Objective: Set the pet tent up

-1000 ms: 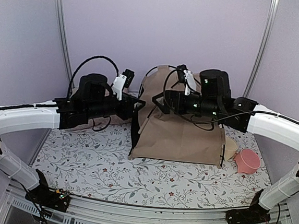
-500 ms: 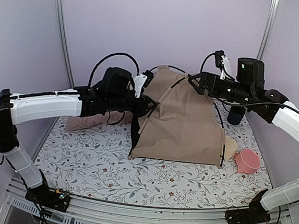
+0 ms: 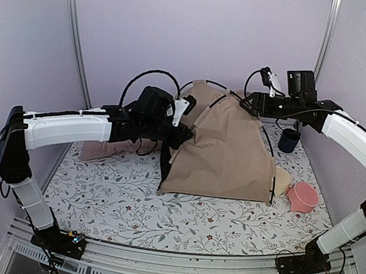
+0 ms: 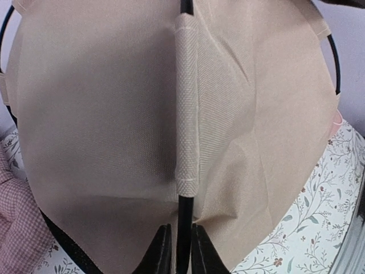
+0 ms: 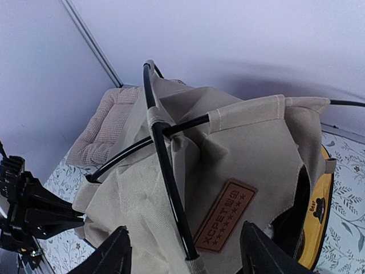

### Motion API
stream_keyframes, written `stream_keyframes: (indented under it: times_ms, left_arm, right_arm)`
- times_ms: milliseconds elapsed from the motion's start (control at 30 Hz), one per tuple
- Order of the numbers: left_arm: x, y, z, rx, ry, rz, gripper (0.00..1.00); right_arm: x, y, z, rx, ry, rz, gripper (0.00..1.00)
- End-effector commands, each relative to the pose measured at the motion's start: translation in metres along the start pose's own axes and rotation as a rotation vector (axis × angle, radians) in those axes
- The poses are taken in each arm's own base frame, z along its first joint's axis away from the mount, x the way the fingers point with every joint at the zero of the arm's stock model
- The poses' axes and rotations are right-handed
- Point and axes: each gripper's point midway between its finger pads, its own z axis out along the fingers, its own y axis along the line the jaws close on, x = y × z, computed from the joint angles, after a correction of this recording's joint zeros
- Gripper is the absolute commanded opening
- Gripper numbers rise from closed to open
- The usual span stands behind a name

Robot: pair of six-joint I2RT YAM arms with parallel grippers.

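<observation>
The pet tent (image 3: 223,153) stands mid-bench (image 3: 112,208), with its poles crossing at the peak. On its 9 o'clock side the left fingers (image 4: 161,254) are clamped on a black pole (image 4: 184,208) just below a webbing sleeve (image 4: 187,103). Near the peak, toward 1 o'clock, the right fingers (image 5: 117,254) stand apart, one on each side of another pole (image 5: 171,188), beside the brown label (image 5: 224,222). A pink checked cushion (image 3: 102,149) lies at the tent's 9 o'clock.
</observation>
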Motion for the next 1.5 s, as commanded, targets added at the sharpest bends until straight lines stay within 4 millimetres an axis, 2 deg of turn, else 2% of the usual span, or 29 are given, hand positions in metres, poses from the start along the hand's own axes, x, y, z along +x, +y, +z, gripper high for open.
stream_keyframes:
  times_ms: [0, 100, 267, 333, 400, 500, 700, 900, 967, 1033, 1133, 1233, 1300, 1400, 1467]
  left_arm:
    - [-0.007, -0.005, 0.001, 0.000, -0.005, 0.021, 0.10]
    - [-0.009, -0.007, 0.003, 0.006, -0.010, 0.028, 0.00]
    - [-0.017, -0.005, -0.006, -0.005, -0.037, 0.032, 0.00]
    - [-0.023, -0.003, -0.016, -0.018, -0.068, 0.033, 0.00]
    - [-0.030, 0.001, -0.029, -0.040, -0.111, 0.029, 0.00]
    - [-0.038, 0.009, -0.053, -0.077, -0.179, 0.013, 0.00]
    - [-0.044, 0.031, -0.106, -0.165, -0.325, -0.029, 0.00]
    - [-0.053, 0.062, -0.141, -0.236, -0.414, -0.009, 0.00]
    - [-0.067, 0.068, -0.151, -0.214, -0.450, 0.019, 0.00]
    - [-0.085, 0.068, -0.162, -0.170, -0.492, 0.064, 0.00]
    - [-0.111, 0.057, -0.174, -0.110, -0.545, 0.156, 0.00]
    - [-0.129, 0.056, -0.178, -0.090, -0.571, 0.226, 0.00]
    - [-0.138, 0.061, -0.180, -0.087, -0.581, 0.257, 0.00]
    - [-0.144, 0.080, -0.184, -0.074, -0.581, 0.275, 0.00]
    - [-0.147, 0.088, -0.186, -0.038, -0.571, 0.294, 0.00]
  right_arm:
    - [-0.007, 0.016, 0.016, -0.108, 0.028, -0.043, 0.60]
    - [-0.008, 0.012, 0.026, -0.101, 0.037, -0.043, 0.49]
    - [-0.014, -0.013, 0.028, 0.047, 0.017, -0.025, 0.22]
    - [-0.015, -0.027, 0.025, 0.124, 0.009, -0.009, 0.10]
    - [-0.017, -0.043, 0.021, 0.204, -0.003, 0.017, 0.02]
    - [-0.021, -0.060, 0.012, 0.299, -0.024, 0.042, 0.00]
    - [-0.028, -0.075, -0.002, 0.396, -0.067, 0.093, 0.00]
    - [-0.038, -0.051, -0.009, 0.278, -0.103, 0.096, 0.00]
    - [-0.043, -0.043, -0.013, 0.241, -0.118, 0.085, 0.00]
    - [-0.055, -0.027, -0.021, 0.173, -0.144, 0.049, 0.00]
    - [-0.076, 0.003, -0.041, 0.049, -0.204, -0.015, 0.07]
    - [-0.095, 0.029, -0.064, -0.046, -0.260, -0.080, 0.23]
    - [-0.106, 0.040, -0.081, -0.074, -0.297, -0.113, 0.39]
    - [-0.120, 0.053, -0.110, -0.085, -0.368, -0.172, 0.67]
    - [-0.125, 0.061, -0.128, -0.091, -0.410, -0.218, 0.81]
